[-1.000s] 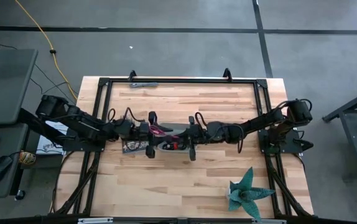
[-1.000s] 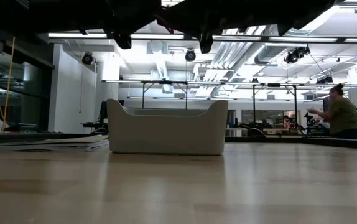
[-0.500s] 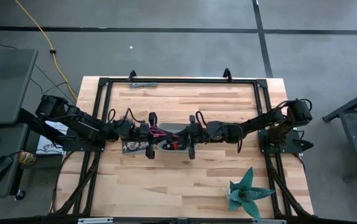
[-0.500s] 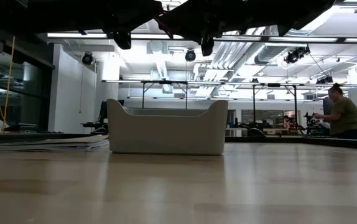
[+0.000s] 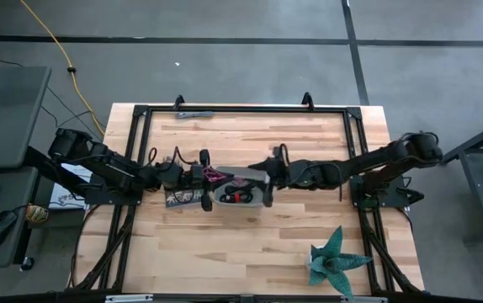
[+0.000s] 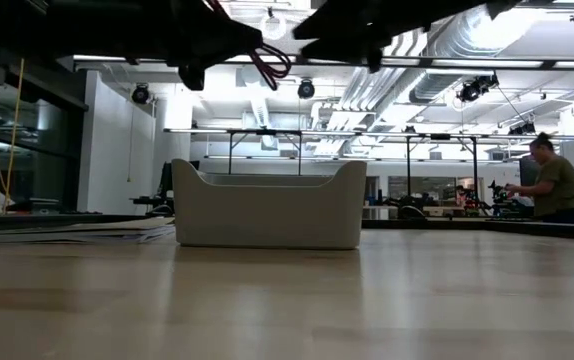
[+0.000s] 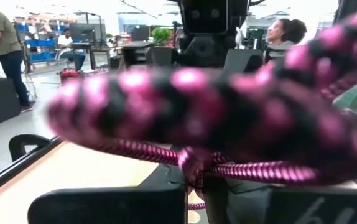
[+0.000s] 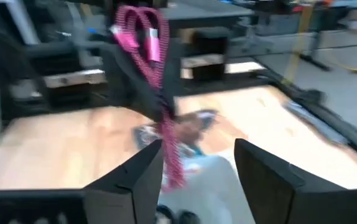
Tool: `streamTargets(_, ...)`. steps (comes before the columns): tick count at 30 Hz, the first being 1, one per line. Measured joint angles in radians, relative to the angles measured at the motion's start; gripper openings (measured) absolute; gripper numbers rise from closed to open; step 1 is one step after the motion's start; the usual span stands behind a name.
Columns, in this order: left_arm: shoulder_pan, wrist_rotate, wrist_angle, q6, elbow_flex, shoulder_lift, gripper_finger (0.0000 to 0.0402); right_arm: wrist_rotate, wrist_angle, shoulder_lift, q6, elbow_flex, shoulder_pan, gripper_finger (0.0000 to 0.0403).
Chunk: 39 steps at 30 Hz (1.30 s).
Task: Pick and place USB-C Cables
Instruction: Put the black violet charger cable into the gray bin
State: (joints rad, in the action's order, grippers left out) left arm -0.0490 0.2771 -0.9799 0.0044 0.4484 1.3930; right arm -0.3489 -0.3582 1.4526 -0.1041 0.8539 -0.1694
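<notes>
Left claw [image 5: 205,175] grips purple cable [image 5: 218,176] above tray [image 5: 262,199] rim.

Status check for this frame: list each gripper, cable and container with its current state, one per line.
left gripper: shut on purple cable, above the tray's left end
purple cable: held, dangling
right gripper: open, empty, over the tray's right end
grey tray: upright on the table
black-and-red cable: lying in tray

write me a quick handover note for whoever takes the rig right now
Left gripper: shut on the purple cable, held in the air by the grey tray's left end.
Right gripper: open, empty, by the tray's right end.
Done: a red-and-black cable lies in the tray.
Left: drop the purple cable into the tray. No other cables can be made out on the table from here.
</notes>
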Motion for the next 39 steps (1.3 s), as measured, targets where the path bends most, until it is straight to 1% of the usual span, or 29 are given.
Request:
streamTargets(4, 0.0, 0.001, 0.013, 0.0, 0.0, -0.013, 0.0, -0.134, 0.018, -0.085, 0.017, -0.08, -0.042, 0.0194)
streamTargets(8, 0.001, 0.006, 0.083, -0.001, 0.0, -0.047, 0.0, -0.214, -0.008, -0.207, 0.001, -0.202, -0.062, 0.0195)
streamTargets(11, 0.001, 0.015, 0.113, -0.022, 0.0, -0.078, 0.0, -0.235, -0.024, -0.331, -0.036, -0.298, -0.061, 0.0195)
streamTargets(14, 0.002, 0.016, 0.13, -0.048, -0.001, -0.093, 0.0, -0.237, -0.093, -0.445, -0.054, -0.397, -0.06, 0.0195)
streamTargets(17, 0.002, 0.015, 0.13, -0.072, 0.0, -0.093, 0.0, -0.224, -0.187, -0.53, -0.053, -0.477, -0.06, 0.0195)
streamTargets(20, 0.006, 0.015, 0.134, -0.088, 0.0, -0.093, 0.0, -0.198, -0.238, -0.582, -0.055, -0.514, -0.06, 0.0195)
streamTargets(27, 0.016, 0.015, 0.152, -0.107, 0.0, -0.092, 0.0, -0.171, -0.252, -0.591, -0.053, -0.518, -0.061, 0.0195)
streamTargets(39, 0.016, 0.008, 0.155, -0.125, 0.0, -0.092, 0.0, -0.171, -0.252, -0.59, -0.053, -0.518, -0.061, 0.0195)
